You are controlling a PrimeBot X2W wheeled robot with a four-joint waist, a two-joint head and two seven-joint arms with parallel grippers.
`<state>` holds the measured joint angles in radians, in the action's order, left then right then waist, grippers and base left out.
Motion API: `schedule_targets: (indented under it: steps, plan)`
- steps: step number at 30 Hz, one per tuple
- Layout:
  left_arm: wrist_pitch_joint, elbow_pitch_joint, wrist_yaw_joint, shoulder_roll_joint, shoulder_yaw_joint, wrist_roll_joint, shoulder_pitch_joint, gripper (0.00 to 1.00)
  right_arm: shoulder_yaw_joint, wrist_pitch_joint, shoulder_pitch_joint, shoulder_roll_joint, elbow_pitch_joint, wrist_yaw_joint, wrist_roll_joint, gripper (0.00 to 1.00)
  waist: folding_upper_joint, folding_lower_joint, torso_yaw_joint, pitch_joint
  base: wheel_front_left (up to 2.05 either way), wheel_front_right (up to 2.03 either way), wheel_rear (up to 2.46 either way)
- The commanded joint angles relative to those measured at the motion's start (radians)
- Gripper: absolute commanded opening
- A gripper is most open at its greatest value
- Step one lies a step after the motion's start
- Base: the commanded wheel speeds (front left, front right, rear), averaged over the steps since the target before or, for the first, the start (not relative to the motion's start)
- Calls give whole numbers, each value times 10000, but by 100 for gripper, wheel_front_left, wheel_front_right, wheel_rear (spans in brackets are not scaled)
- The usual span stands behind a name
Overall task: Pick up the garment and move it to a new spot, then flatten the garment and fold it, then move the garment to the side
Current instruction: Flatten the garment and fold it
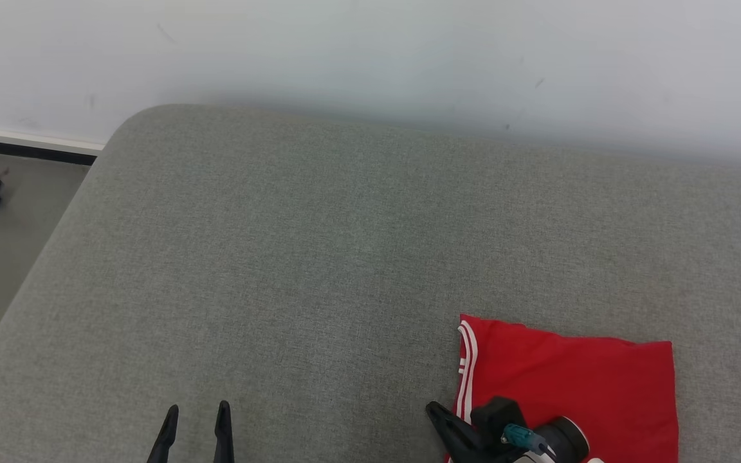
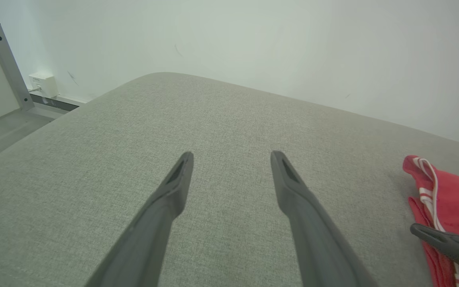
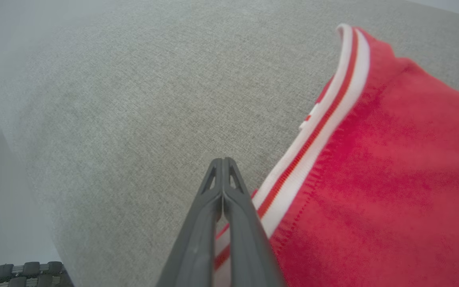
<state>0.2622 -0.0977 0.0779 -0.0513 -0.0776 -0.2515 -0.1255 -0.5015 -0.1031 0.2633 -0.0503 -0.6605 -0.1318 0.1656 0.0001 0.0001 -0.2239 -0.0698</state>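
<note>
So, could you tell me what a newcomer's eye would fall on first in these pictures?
The bright red garment with white-striped trim stands out at once, lying folded near the lower right of the grey padded surface. The right gripper, fingers pressed together, sits at the garment's striped edge. The left gripper hangs open over bare grey fabric at the lower left.

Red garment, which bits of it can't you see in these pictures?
- Head view: the bottom edge and the right gripper's wrist hide the garment's near part.
- Left wrist view: the right edge cuts most of it off.
- Right wrist view: the shut fingers cover some striped trim.
- It is folded, so its type is unclear.
</note>
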Motion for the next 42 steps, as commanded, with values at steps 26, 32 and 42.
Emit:
schedule_targets:
  steps: [26, 32, 42]
  plan:
    - [31, 250, -105, 18, 739, 119, -558, 100, 3272, -1152, -2220, -6, 4686, 30, -454, 100, -1, -1, 1789, 1048, 0, 0, 0]
    - [32, 210, -75, 15, 925, 106, -612, 100, 4333, -1144, -3006, -85, 5181, 30, -872, 100, -1, -1, 2249, 1188, 0, 0, 0]
    - [31, -94, 90, 15, 1178, 287, -541, 100, 4800, -1176, -3288, -687, 4713, 30, -487, 100, -1, -1, 2510, 1439, 0, 0, 0]
